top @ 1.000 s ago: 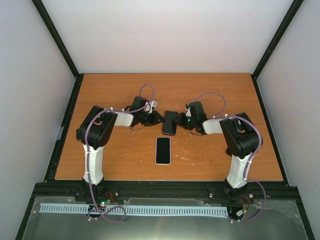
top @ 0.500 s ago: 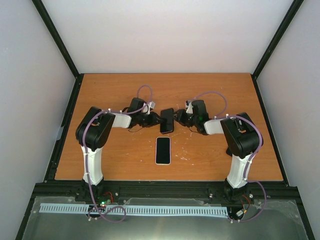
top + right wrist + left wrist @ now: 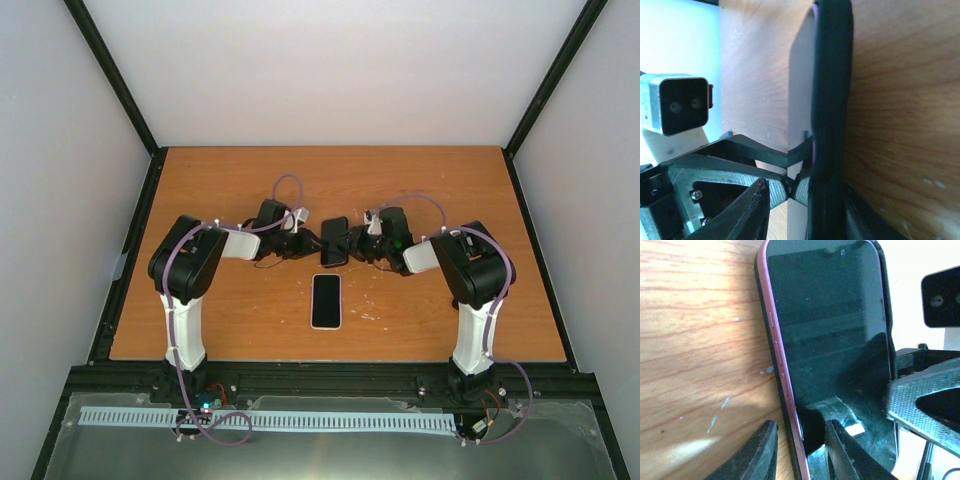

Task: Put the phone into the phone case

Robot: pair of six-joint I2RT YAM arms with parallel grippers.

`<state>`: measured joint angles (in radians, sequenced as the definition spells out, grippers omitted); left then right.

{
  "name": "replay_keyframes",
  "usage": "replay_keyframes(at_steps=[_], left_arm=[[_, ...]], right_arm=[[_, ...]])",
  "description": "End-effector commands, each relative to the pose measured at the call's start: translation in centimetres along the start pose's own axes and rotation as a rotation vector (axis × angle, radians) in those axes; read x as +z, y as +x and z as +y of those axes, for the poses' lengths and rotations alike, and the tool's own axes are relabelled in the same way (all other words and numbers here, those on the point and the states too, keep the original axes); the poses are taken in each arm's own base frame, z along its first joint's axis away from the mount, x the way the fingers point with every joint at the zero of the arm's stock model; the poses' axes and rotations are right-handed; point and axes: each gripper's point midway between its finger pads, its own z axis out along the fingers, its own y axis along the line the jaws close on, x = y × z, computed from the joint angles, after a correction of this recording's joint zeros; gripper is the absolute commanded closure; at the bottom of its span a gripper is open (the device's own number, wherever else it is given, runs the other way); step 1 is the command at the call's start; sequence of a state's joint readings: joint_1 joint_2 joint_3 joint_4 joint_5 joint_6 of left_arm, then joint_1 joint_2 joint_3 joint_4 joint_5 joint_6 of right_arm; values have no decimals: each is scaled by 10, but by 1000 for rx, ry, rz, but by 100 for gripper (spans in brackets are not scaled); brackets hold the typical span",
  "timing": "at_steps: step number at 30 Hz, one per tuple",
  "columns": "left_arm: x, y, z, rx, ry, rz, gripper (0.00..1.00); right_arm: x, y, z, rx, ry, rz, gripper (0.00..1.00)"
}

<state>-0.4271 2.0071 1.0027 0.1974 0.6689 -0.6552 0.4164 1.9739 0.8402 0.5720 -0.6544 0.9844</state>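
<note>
A wooden table [image 3: 250, 180] carried two robot arms reaching inward to meet at its middle. Between them was a pink-edged phone [image 3: 830, 325], dark screen showing, backed by a black phone case [image 3: 832, 75] along its far side. The left gripper [image 3: 800, 430] was nearly closed, its fingers straddling the phone's pink long edge. The right gripper [image 3: 805, 187] was clamped across the case from the opposite side. A second phone [image 3: 326, 300], pale-rimmed, lay flat just nearer the arm bases.
</note>
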Motion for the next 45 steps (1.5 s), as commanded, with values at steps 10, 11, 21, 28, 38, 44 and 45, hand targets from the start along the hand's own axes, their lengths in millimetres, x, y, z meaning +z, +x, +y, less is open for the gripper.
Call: replay_keyframes(at_steps=[10, 11, 21, 28, 38, 44, 45], left_arm=[[-15, 5, -13, -33, 57, 5, 72], [-21, 3, -14, -49, 71, -4, 71], [-113, -16, -51, -19, 196, -149, 35], [-164, -6, -117, 90, 372, -193, 17], [-214, 14, -173, 206, 517, -240, 12], [-232, 27, -194, 278, 604, -260, 22], [-234, 29, -196, 282, 614, -266, 25]], right_arm=[[1, 15, -3, -16, 29, 51, 90], [-1, 15, 0, -17, 18, 46, 90], [-39, 27, 72, -83, -197, 50, 92], [-84, 69, 149, -192, -433, 114, 91], [-138, 107, 226, -308, -644, 131, 91], [-154, 128, 261, -301, -795, 181, 91], [-154, 129, 263, -298, -808, 187, 91]])
